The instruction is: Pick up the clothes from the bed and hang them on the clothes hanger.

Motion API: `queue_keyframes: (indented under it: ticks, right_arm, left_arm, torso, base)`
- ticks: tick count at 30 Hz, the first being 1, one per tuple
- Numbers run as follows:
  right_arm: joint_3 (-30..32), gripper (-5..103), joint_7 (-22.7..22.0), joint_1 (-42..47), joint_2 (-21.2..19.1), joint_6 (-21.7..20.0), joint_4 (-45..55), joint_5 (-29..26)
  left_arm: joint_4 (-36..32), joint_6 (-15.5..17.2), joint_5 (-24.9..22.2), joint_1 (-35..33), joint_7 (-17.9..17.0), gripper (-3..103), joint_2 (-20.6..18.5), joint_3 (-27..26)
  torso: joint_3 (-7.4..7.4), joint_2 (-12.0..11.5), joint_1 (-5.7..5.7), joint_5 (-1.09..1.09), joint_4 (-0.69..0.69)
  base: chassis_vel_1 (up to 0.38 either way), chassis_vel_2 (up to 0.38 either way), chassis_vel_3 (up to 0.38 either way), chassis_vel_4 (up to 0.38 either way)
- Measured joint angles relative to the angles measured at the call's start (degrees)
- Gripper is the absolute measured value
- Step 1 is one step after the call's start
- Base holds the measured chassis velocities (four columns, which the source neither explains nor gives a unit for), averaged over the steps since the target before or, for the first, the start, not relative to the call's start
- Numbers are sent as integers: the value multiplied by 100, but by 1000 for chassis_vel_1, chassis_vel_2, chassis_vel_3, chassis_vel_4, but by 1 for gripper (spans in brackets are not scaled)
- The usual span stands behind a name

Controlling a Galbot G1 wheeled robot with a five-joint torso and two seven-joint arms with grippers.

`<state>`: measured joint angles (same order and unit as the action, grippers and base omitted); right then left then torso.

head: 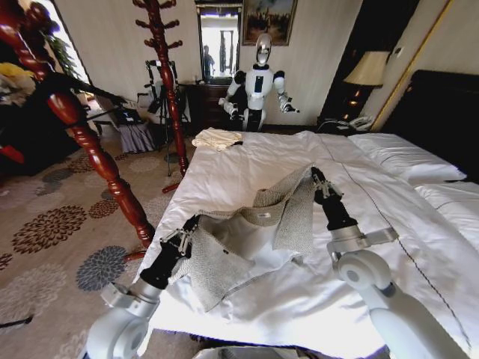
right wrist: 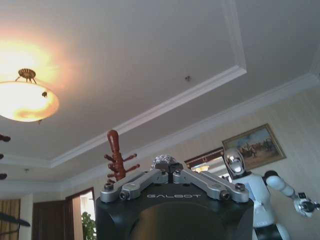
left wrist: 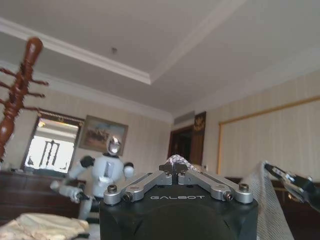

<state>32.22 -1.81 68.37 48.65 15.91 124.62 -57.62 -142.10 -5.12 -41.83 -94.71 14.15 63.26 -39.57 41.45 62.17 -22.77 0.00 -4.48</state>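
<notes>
The grey-beige knit clothes (head: 288, 213) hang stretched between my two grippers just above the bed (head: 247, 168), white lining facing me. My left gripper (head: 188, 226) is shut on the near left edge; a tuft of knit (left wrist: 175, 160) shows between its closed fingers. My right gripper (head: 317, 178) is shut on the far right edge, with a knit tuft (right wrist: 166, 160) at its tips. The left wrist view also has the right gripper (left wrist: 295, 182) holding the raised cloth (left wrist: 265, 205). A slim black bar (head: 82, 90), possibly the clothes hanger, sticks out from the near coat stand.
A reddish-brown coat stand (head: 97, 153) rises close at my left, and a second one (head: 166, 75) stands farther back. A cream-yellow folded cloth (head: 217, 138) lies at the bed's far corner. Another white robot (head: 258, 86) stands beyond the bed. White pillows (head: 404, 158) and the dark headboard (head: 441, 105) are on the right.
</notes>
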Motion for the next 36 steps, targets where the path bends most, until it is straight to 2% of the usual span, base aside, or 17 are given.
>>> queue_keyframes:
  ticks: [2, 3, 5, 7, 10, 12, 14, 15, 17, 19, 22, 24, 25, 26, 30, 35, 36]
  right_arm:
    - [9, 0, -49, -302, -66, -26, -21, -167]
    - [9, 0, -49, -302, -66, -26, -21, -167]
    - [158, 0, -103, -501, -163, -51, -17, -298]
    - [371, 0, -129, -550, -236, -72, 55, -349]
    - [462, 0, -132, -438, -266, -76, 152, -308]
    - [401, 0, -158, 69, -213, -102, 248, 144]
    - [364, 0, -195, 183, -185, -128, 246, 280]
    - [237, 0, -374, 454, -104, -252, 229, 680]
    - [101, 0, -779, 648, -58, -635, 247, 1064]
    - [71, 0, -932, 716, -62, -818, 275, 1172]
    - [47, 0, -1358, 1046, -266, -1576, 414, 1334]
    - [54, 0, -1392, 1088, -306, -1679, 436, 1329]
    - [85, 0, -1560, 1245, -475, -2103, 534, 1236]
    - [76, 0, -1900, 1395, -823, -2800, 715, 786]
    - [-5, 0, -1961, 1412, -1170, -3146, 827, 355]
    - [-20, 0, -1613, 1347, -1753, -3571, 1111, -533]
    - [23, 0, -1482, 1267, -1881, -3739, 1224, -937]
  left_arm:
    - [-130, 109, -664, 6, -109, 0, -153, -674]
    - [-130, 109, -664, 6, -109, 0, -153, -674]
    - [-164, 225, -1502, 115, -307, 0, -398, -1456]
    - [-166, 222, -1734, 154, -355, 0, -511, -1774]
    - [-161, 136, -1597, 92, -288, 0, -481, -1709]
    - [95, -90, -935, -28, -139, 0, -258, -1169]
    - [186, -132, -786, -37, -142, 0, -204, -1043]
    - [476, -231, -426, -18, -225, 0, -48, -702]
    - [807, -298, -174, 51, -397, 0, 97, -428]
    - [932, -307, -89, 76, -471, 0, 134, -346]
    - [1516, -426, 326, 164, -719, 0, 226, -232]
    - [1559, -438, 356, 171, -738, 0, 231, -234]
    - [1749, -482, 449, 219, -873, 0, 255, -281]
    - [1900, -504, 335, 408, -1111, 0, 248, -451]
    - [1955, -506, 97, 643, -1225, 0, 130, -632]
    - [1923, -453, -182, 871, -1259, 0, -162, -761]
    - [1870, -430, -216, 917, -1248, 0, -243, -770]
  torso:
    - [0, 0, 0, 0, 6]
    - [0, 0, 0, 0, 6]
    - [0, 0, 0, -1, 5]
    - [0, 0, -1, 0, 0]
    - [-1, 0, -1, 0, 1]
    - [-1, 1, 0, -2, 2]
    - [-1, 0, 0, -1, 1]
    - [0, 0, 0, 0, 1]
    - [0, 0, 0, 1, 2]
    - [-1, 0, 0, 2, 2]
    - [-1, 0, 0, -1, 1]
    - [-1, 0, 0, 0, 1]
    - [0, 0, 0, -1, 2]
    - [-1, 0, 0, -1, 2]
    - [-1, 0, 0, 1, 2]
    - [-1, 0, 0, -1, 1]
    - [-1, 0, 0, 0, 3]
  base:
    - [0, 0, 0, 0]
    - [0, 0, 0, 0]
    - [0, 0, 0, 0]
    - [0, 0, 0, 0]
    - [0, 0, 0, 0]
    - [0, 0, 0, 0]
    - [0, 0, 0, 0]
    - [0, 0, 0, 0]
    - [0, 0, 0, 0]
    - [0, 0, 0, 0]
    - [0, 0, 0, 0]
    - [0, 0, 0, 0]
    - [0, 0, 0, 0]
    - [0, 0, 0, 0]
    - [0, 0, 0, 0]
    - [0, 0, 0, 0]
    - [0, 0, 0, 0]
